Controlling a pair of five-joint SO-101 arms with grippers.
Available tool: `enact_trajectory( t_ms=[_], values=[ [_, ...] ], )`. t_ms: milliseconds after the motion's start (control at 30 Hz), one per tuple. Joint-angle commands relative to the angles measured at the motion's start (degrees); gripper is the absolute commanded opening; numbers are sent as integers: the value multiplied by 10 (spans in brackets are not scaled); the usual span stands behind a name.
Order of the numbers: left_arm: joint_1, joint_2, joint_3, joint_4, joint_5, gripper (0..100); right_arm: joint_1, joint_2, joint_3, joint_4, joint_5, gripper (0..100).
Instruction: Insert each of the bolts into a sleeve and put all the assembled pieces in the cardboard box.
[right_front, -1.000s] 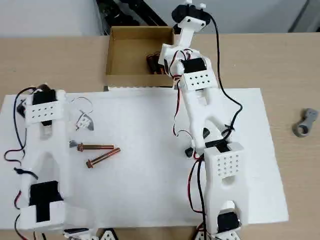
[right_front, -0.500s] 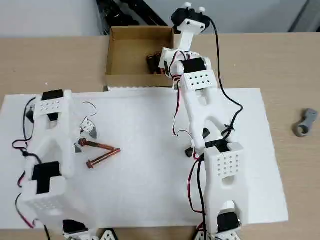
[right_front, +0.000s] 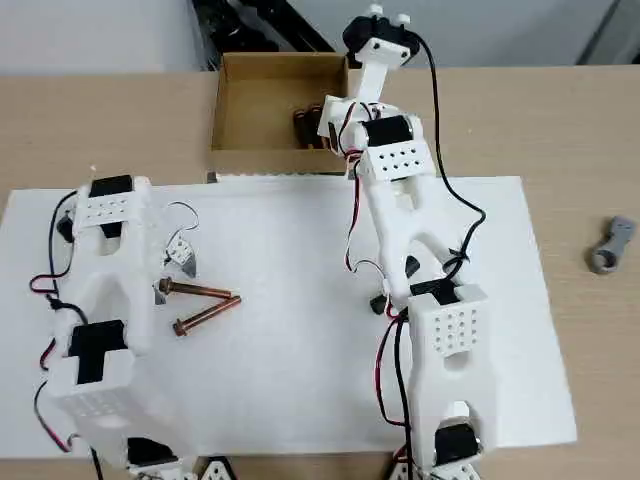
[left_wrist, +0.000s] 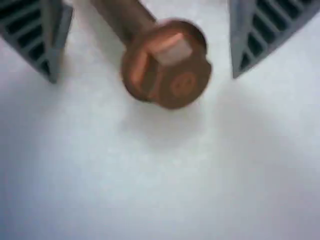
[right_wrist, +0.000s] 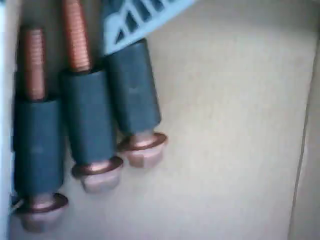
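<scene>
Two bare copper bolts lie on the white mat (right_front: 300, 380): the upper bolt (right_front: 197, 291) and the lower bolt (right_front: 208, 314), their tips nearly touching. My left gripper (right_front: 168, 279) is open and low over the mat, its grey fingers (left_wrist: 40, 35) on either side of the upper bolt's head (left_wrist: 167, 65) without touching it. My right gripper (right_front: 308, 125) is inside the cardboard box (right_front: 255, 110), open. One finger (right_wrist: 140, 20) rests over the end of the nearest of three sleeved bolts (right_wrist: 87, 120) that lie side by side on the box floor.
A grey metal part (right_front: 610, 245) lies on the bare wood at the far right. The box stands just beyond the mat's far edge. Cables trail along both arms. Free mat lies between the arms.
My left arm swung toward the bolts and its gripper came down around the upper bolt's head; that bolt shifted slightly. The right arm stayed nearly still in the box.
</scene>
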Motion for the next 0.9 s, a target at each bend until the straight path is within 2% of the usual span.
enact_trajectory(
  t_ms=[0, 267, 433, 600, 733, 867],
  values=[
    [38, -6, -15, 8, -1, 197, 4, -45, -25, 3, -6, 147],
    [44, -6, -15, -4, -1, 179, 4, -45, -25, 4, -6, 147],
    [22, -6, -15, -11, -7, 95, 3, -45, -25, 4, -6, 147],
    [14, -7, -17, -25, -68, 9, 2, -46, -25, 19, -6, 147],
    [28, -12, -29, -21, -77, 6, 3, -51, -25, 43, -6, 147],
    [54, -12, -94, 17, -103, 6, 6, -55, -28, 75, -4, 147]
  ],
)
